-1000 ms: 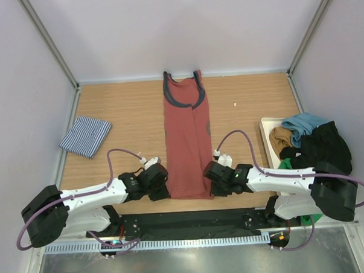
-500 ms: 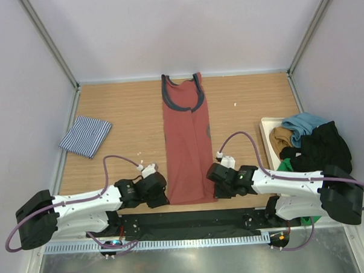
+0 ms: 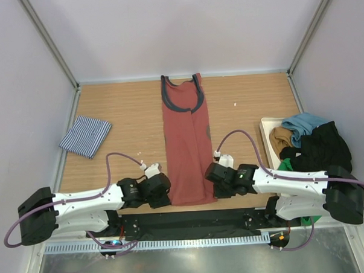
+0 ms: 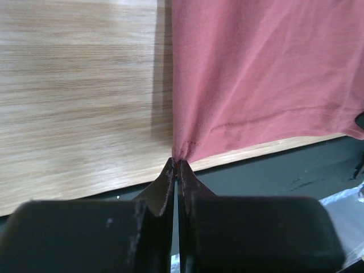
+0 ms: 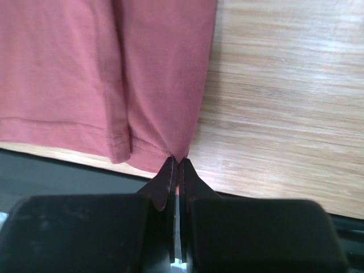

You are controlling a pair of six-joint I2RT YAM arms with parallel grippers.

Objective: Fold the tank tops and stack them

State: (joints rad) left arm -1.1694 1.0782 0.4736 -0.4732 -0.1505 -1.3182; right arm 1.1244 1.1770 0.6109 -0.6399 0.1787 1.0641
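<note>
The rust-red tank top lies lengthwise down the middle of the table. Its dark-trimmed neckline is at the far end and its hem is at the near edge, where it stops just short of the dark strip in front of the arms. It looks already narrowed into a long band, since the right wrist view shows a second layer of cloth folded in along that side. The left gripper is clenched on the hem's left corner, with a small pucker of fabric caught between its closed tips. The right gripper is clamped on the right corner in the same way. Pinching both corners at once probably serves to lift the hem as one straight edge and carry it toward the neckline for a crosswise fold without the band twisting. The striped tank top sits as a folded square near the table's left edge, well apart, apparently finished and waiting as the base of the stack. A tray at the right holds a heap of other garments, clear of the work area.
</note>
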